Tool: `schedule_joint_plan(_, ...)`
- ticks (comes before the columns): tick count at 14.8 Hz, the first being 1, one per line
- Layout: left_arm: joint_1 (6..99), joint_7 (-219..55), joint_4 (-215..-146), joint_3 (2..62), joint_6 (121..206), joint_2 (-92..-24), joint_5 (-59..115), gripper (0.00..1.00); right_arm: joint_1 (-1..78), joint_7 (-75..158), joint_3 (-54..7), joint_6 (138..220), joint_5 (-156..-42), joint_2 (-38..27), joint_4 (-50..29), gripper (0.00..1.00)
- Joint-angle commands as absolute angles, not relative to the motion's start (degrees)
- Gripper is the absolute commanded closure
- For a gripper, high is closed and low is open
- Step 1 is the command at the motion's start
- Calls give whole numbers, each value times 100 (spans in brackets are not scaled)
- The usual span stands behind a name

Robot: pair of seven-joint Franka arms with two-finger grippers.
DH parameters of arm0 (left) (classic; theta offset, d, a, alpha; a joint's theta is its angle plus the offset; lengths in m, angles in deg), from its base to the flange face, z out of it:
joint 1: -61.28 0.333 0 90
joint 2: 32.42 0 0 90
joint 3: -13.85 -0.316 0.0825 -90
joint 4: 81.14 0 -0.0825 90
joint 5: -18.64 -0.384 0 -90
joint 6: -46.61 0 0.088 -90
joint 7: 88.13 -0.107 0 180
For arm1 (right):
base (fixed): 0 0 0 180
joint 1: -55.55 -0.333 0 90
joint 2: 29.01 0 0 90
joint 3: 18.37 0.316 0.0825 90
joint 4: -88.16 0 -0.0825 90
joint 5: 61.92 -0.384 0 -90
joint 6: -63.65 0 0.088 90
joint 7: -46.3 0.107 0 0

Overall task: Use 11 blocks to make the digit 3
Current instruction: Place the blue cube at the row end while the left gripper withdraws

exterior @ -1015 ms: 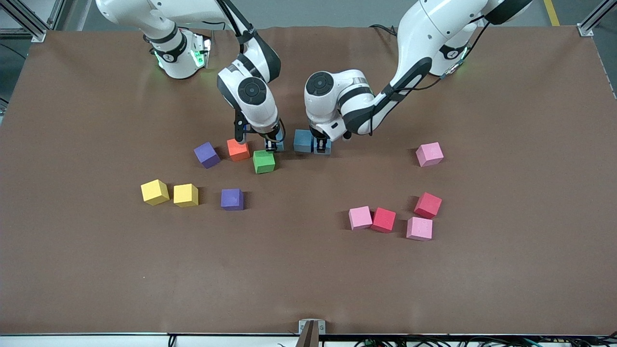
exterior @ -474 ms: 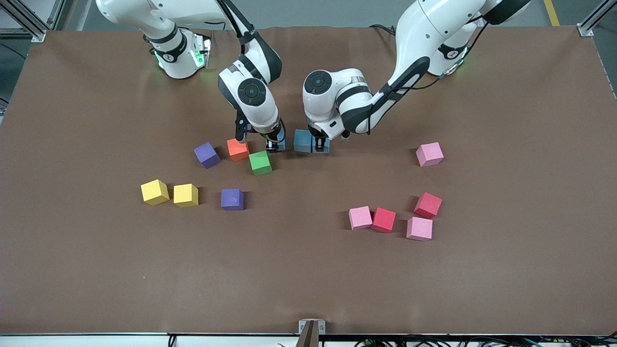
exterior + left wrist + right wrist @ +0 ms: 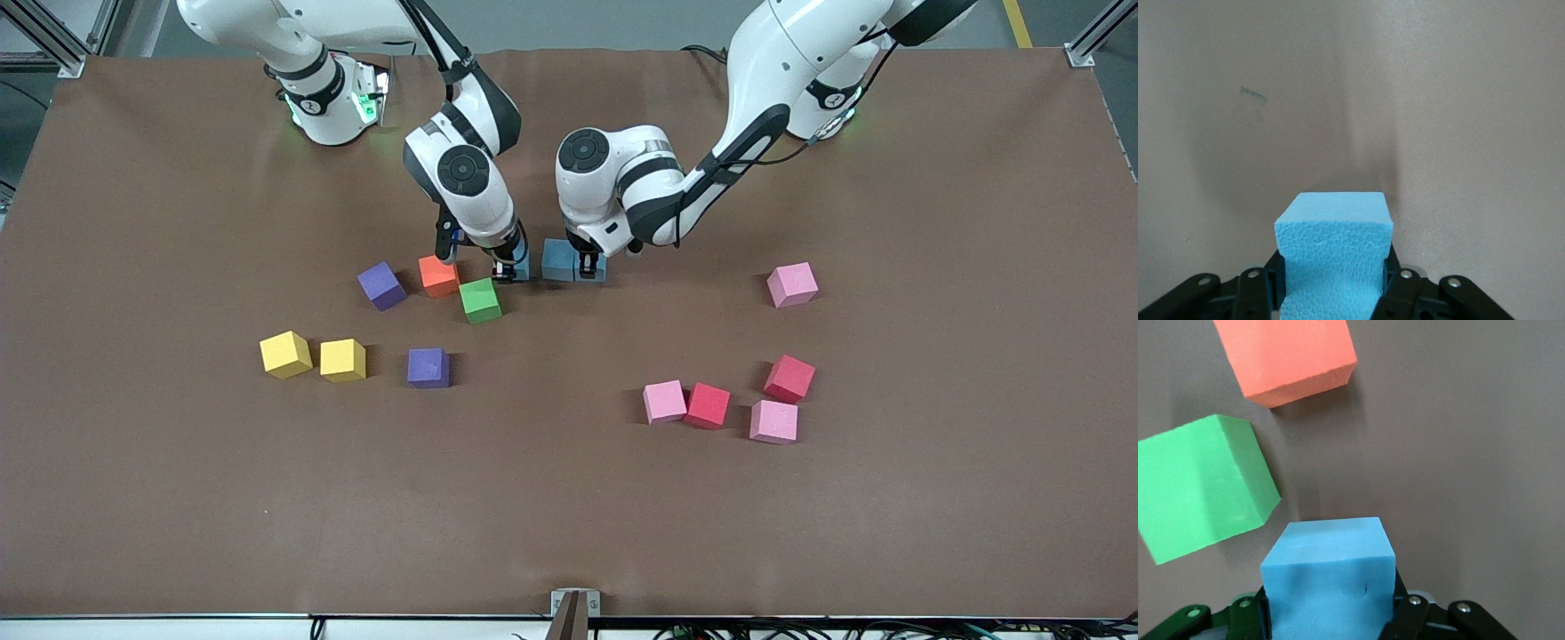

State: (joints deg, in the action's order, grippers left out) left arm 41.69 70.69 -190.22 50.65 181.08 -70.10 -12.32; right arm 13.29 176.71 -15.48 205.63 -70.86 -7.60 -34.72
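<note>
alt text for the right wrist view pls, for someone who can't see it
The right hand is shut on a light blue foam cube, seen close up from the wrist. A green cube and an orange cube sit apart from each other on the brown table just ahead of the held cube.

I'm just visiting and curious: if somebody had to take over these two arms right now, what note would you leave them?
Left tool: shut on a blue block, beside a free blue block.
Right tool: shut on another blue block, next to the green block and orange block.
Purple, pink and red blocks lie scattered nearer the front camera.
Done: no part of the digit 3 is formed yet.
Left: join the blues into a bar, then build everything else.
</note>
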Motion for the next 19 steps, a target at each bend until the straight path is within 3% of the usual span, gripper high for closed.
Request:
schedule_joint_plan(1,4036,7939,-18898,5032,18047,-7135,-1379,35,1169,17787,-1609,20804,-7203,-669,-3558,100)
schedule_joint_plan(2,4044,7930,-18898,5032,18047,-7126,-1440,6,1126,17822,-1609,20909,-7203,-608,-3567,100)
schedule_joint_plan(3,4071,7930,-18898,5032,18047,-7109,-1467,0,1090,17866,-1609,20945,-7194,-581,-3559,100)
schedule_joint_plan(15,4255,6754,-19161,5129,18038,-6424,-1380,0,932,18130,-1661,20963,-7185,-546,-3585,100)
schedule_joint_plan(19,4895,5735,-19144,5567,17943,-6265,-1160,0,941,18138,-1670,21034,-7177,-572,-3690,100)
